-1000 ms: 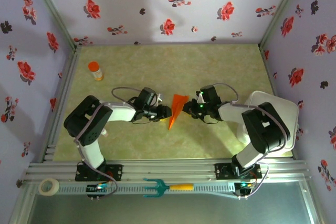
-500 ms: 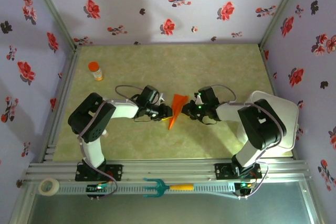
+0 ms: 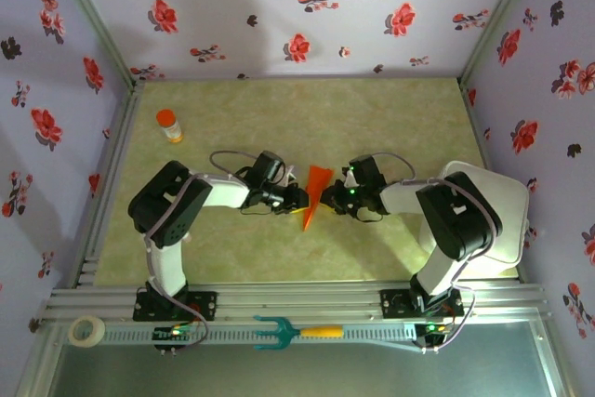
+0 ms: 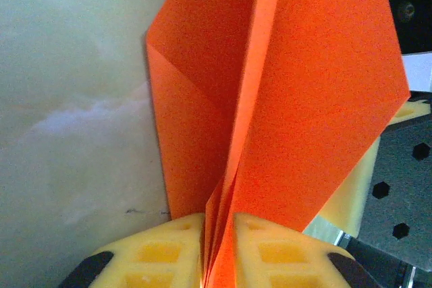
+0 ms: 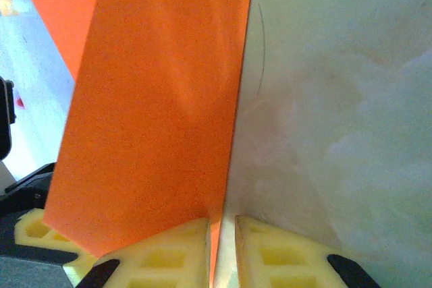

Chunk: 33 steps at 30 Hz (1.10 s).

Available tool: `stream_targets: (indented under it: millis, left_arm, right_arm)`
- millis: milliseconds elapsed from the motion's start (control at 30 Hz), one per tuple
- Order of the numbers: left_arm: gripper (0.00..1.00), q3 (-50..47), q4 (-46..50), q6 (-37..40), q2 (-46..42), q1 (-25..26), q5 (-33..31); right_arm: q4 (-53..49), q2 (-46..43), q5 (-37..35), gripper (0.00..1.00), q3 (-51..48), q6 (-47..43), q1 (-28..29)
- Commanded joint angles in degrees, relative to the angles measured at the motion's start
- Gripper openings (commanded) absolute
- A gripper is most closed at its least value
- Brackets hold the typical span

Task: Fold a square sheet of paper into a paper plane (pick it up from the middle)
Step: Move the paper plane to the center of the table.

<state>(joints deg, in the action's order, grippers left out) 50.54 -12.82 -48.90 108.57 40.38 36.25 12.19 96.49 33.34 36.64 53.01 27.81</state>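
The left gripper [image 3: 296,200] has moved in from the side and closed onto the folded layers of the paper plane [image 3: 316,194], which sits mid-table [image 3: 372,118] between the two arms. The right gripper [image 3: 333,198] is partly open at the opposite edge. With the paper now pinched from one side, it looks ready for the next crease.

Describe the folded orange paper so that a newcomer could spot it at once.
Start at the green table and find where the two arms meet. Between the left gripper and right gripper is the paper plane, a narrow orange-red dart, unlike the round orange-capped bottle.
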Motion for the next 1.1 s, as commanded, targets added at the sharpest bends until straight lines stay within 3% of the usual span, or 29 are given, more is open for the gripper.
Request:
stream_targets:
  millis: [0, 167, 367, 467, 667, 967, 1067]
  left_arm:
    - [0.19, 0.8, -3.3, 0.7, 3.1, 2.2, 3.8]
    - [0.19, 1.2, -4.0, 0.5, 4.0, 2.4, 4.9]
    - [0.01, 1.0, -3.0, 0.8, 2.1, 2.7, 2.8]
    - [0.0, 1.2, 2.8, 3.5, -1.8, 2.8, -2.4]
    - [0.01, 5.0, 23.8, 9.8, -9.8, 3.1, -20.2]
    - [0.02, 12.5, 44.4, 14.4, -11.0, 4.2, -36.1]
    - [0.03, 14.4, 48.6, 15.1, -9.6, 4.4, -38.8]
  right_arm:
    - [1.4, 1.5, 1.3, 0.18, 0.5, 0.8, 0.5]
    - [2.1, 1.9, 1.7, 0.18, 0.4, 1.0, 0.5]
    - [0.8, -0.1, 0.7, 0.18, 0.0, 0.3, 0.3]
    - [-2.4, -2.6, -1.3, 0.18, 0.2, -1.4, 0.2]
    - [-8.2, -6.3, -4.8, 0.19, 1.3, -4.3, 0.1]
    - [-7.6, -6.2, -5.0, 0.2, 1.3, -3.6, 0.1]
    - [-7.5, -6.1, -4.8, 0.2, 1.3, -3.6, 0.1]
